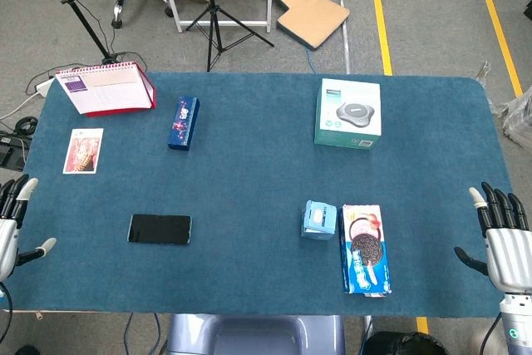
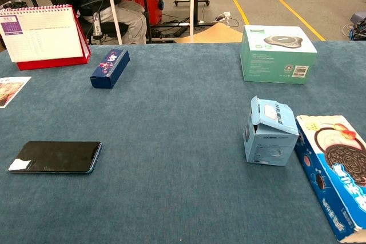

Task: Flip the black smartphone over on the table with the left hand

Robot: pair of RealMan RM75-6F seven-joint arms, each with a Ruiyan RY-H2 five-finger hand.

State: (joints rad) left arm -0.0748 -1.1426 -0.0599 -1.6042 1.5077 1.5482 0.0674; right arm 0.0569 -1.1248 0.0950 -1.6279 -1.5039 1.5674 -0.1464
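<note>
The black smartphone (image 1: pixel 160 229) lies flat on the blue table (image 1: pixel 249 180), glossy side up, toward the near left; the chest view shows the black smartphone (image 2: pixel 55 157) at its left. My left hand (image 1: pixel 12 226) hovers at the table's left edge, fingers spread and empty, well to the left of the phone. At the right edge my right hand (image 1: pixel 501 237) is likewise spread and holds nothing. Neither hand shows in the chest view.
A red-based desk calendar (image 1: pixel 106 89) and a photo card (image 1: pixel 83 150) sit at the far left. A dark blue slim box (image 1: pixel 183 123) lies mid-left. A teal device box (image 1: pixel 348 113), a small light-blue box (image 1: pixel 318 220) and an Oreo pack (image 1: pixel 365 248) occupy the right half.
</note>
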